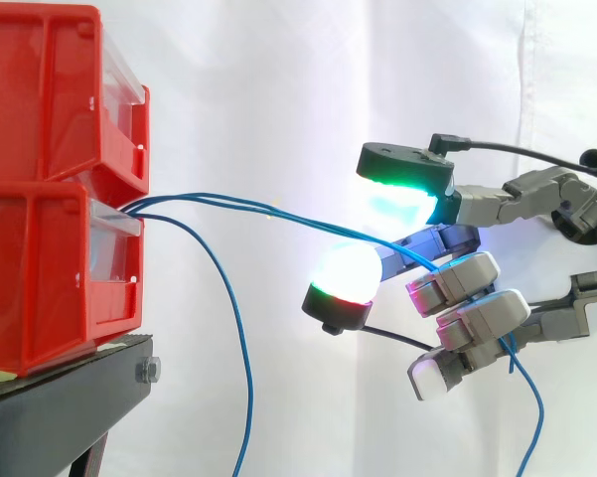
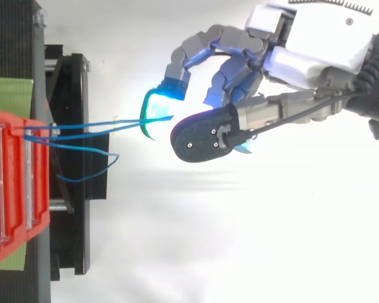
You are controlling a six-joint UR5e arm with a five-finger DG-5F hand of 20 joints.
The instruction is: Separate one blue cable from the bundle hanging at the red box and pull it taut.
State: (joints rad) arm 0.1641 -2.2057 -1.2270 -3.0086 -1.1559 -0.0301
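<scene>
Two stacked red bins (image 1: 50,99) stand at the left on a black stand (image 1: 60,407). Thin blue cables come out between them. Two strands (image 1: 278,212) run nearly straight to the right into my hand (image 1: 467,283), with a slight upward arch. Its fingers are curled round them below the green-glowing pad (image 1: 402,204), and the loose ends (image 1: 531,417) hang down behind the hand. A third blue cable (image 1: 240,368) droops freely from the bins. From above, the two strands (image 2: 101,125) reach the cyan fingertip (image 2: 157,107) of the hand (image 2: 303,57).
The slack cable forms a loop (image 2: 91,178) just off the stand's edge (image 2: 82,240). A green mat (image 2: 9,95) lies under the red bins (image 2: 12,189). A white curtain hangs behind, with open space between bins and hand.
</scene>
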